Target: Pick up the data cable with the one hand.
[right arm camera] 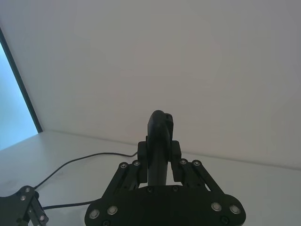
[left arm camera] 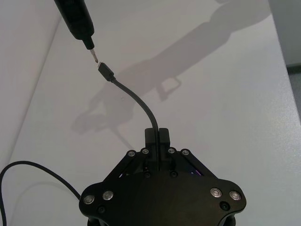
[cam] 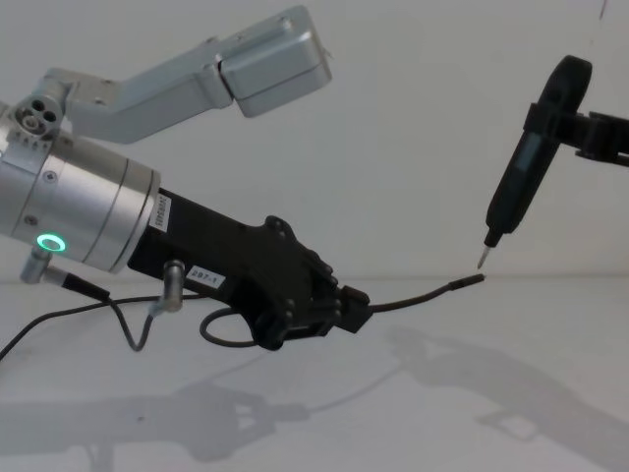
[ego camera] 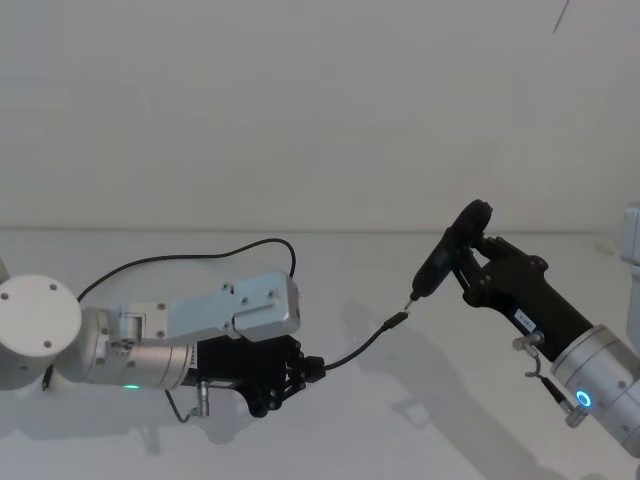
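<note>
We see our left gripper (cam: 356, 307) clamped on the data cable (ego camera: 362, 346), lifted off the white table (ego camera: 400, 420). Our right gripper (ego camera: 470, 262) clasps a black pointed tool (cam: 521, 177) near the plug (left arm camera: 106, 72); a nudge could knock it.

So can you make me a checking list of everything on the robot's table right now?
Surface: white table, plain, with shadows on it.
Job's things: data cable lifted off the table, its plug end sticking out in the air.
Clutter: nothing seen.
Grippers: left gripper shut on the data cable; right gripper shut on a black pen-shaped tool, whose metal tip sits just by the plug.
Cables: the rest of the data cable loops back behind the left arm.
Surroundings: plain white wall.
</note>
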Controlling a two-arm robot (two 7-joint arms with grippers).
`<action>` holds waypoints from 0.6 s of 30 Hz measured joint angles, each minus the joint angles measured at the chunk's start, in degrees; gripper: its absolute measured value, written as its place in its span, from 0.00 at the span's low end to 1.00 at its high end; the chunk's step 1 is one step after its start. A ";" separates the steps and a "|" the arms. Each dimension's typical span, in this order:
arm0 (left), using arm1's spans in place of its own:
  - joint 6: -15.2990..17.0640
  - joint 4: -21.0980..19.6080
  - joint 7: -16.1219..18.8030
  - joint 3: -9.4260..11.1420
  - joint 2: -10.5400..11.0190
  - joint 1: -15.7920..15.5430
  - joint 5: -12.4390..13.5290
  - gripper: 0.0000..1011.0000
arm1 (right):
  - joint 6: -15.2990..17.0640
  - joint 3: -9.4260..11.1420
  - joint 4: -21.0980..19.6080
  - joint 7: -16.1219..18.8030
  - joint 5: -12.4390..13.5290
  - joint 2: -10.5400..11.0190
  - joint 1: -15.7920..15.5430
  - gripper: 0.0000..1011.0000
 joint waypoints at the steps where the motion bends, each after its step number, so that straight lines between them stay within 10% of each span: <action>1: -0.01 0.00 0.00 0.00 0.00 0.00 0.00 0.04 | -0.04 -0.02 0.04 -0.05 0.00 0.02 0.00 0.28; 18: -0.04 0.00 0.00 0.00 0.00 0.00 -0.01 0.04 | -0.59 -0.71 0.75 -0.88 0.36 0.79 0.02 0.28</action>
